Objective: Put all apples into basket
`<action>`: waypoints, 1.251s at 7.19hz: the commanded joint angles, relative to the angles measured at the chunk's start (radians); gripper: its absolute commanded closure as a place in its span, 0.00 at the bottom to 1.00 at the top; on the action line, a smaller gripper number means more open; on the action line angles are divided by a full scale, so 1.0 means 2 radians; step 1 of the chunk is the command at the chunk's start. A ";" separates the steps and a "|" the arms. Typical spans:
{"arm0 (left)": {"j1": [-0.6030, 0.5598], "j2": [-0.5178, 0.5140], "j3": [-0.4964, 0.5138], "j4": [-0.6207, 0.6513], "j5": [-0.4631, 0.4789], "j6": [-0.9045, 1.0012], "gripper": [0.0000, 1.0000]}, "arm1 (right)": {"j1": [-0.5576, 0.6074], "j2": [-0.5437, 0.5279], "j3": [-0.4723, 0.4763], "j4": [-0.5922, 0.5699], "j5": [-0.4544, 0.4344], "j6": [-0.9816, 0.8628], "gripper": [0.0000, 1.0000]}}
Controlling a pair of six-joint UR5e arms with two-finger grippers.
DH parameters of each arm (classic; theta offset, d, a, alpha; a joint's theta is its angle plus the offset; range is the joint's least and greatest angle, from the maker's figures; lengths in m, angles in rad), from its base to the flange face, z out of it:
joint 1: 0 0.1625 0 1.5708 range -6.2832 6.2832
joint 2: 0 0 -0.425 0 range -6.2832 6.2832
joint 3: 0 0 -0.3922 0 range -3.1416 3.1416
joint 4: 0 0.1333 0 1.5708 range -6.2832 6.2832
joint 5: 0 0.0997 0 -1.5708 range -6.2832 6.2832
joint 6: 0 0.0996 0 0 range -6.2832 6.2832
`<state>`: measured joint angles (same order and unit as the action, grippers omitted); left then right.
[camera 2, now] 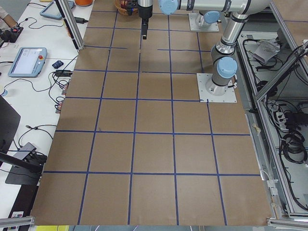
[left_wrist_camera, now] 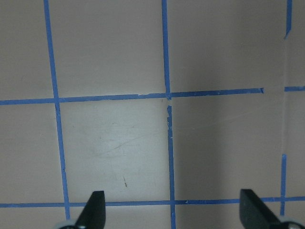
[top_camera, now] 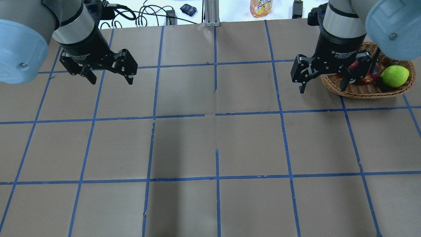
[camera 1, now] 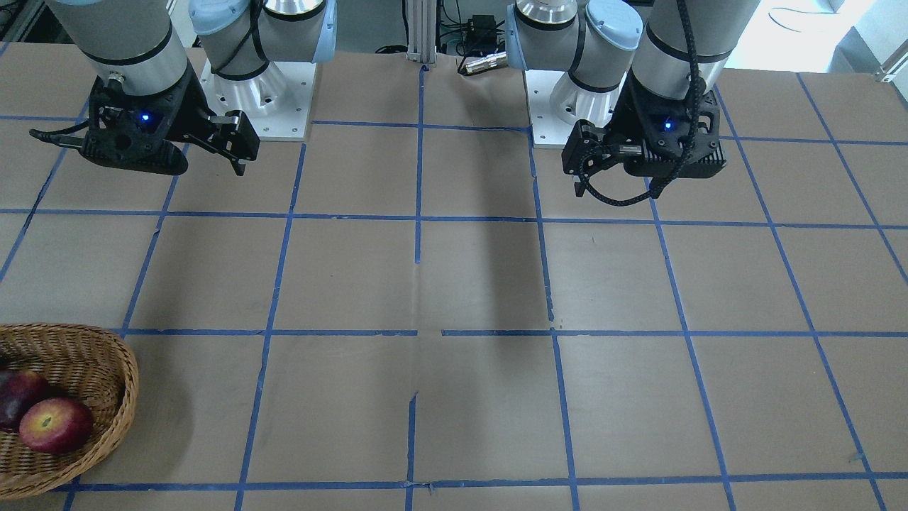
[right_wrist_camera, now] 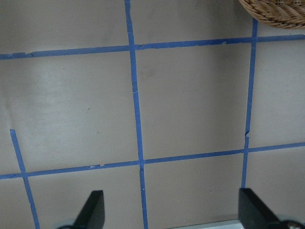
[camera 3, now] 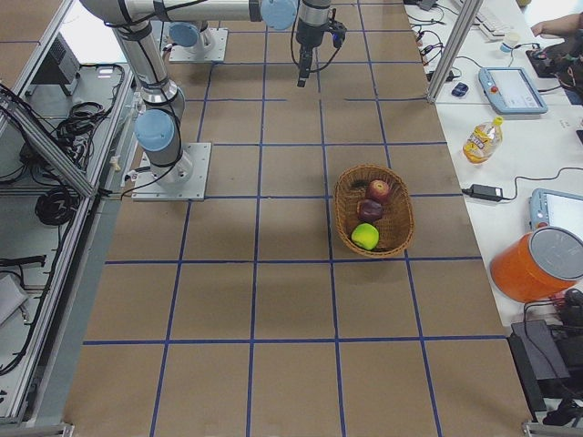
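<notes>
The wicker basket (top_camera: 361, 91) stands at the far right of the table and also shows in the exterior right view (camera 3: 401, 205). All three apples lie in it: the yellow-green apple (top_camera: 394, 75), the red apple (camera 1: 55, 424) and the dark maroon apple (camera 1: 18, 397). My right gripper (top_camera: 322, 89) hangs open and empty, high above the table, on the inner side of the basket. My left gripper (top_camera: 111, 80) hangs open and empty over the far left of the table. Both wrist views show spread fingertips (left_wrist_camera: 95, 212) (right_wrist_camera: 93, 210) over bare table.
The table is brown paper with a blue tape grid (top_camera: 215, 115). A corner of the basket rim (right_wrist_camera: 276, 7) shows in the right wrist view. Cables and a juice bottle (top_camera: 261, 7) lie beyond the far edge. The arm bases (camera 1: 262, 99) stand at the near edge.
</notes>
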<state>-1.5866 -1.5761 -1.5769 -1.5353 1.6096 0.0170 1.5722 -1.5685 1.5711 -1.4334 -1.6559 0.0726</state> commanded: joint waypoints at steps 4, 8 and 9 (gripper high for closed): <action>-0.001 -0.003 0.000 0.001 -0.001 -0.003 0.00 | -0.008 -0.033 0.011 -0.001 0.032 0.014 0.00; -0.001 -0.010 0.019 -0.006 -0.016 -0.006 0.00 | -0.008 -0.043 0.016 0.002 0.032 0.037 0.00; -0.001 -0.010 0.019 -0.006 -0.015 -0.005 0.00 | -0.008 -0.043 0.019 -0.005 0.033 0.037 0.00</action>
<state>-1.5870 -1.5954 -1.5426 -1.5457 1.5806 0.0053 1.5555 -1.6541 1.6025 -1.4322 -1.5919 0.1445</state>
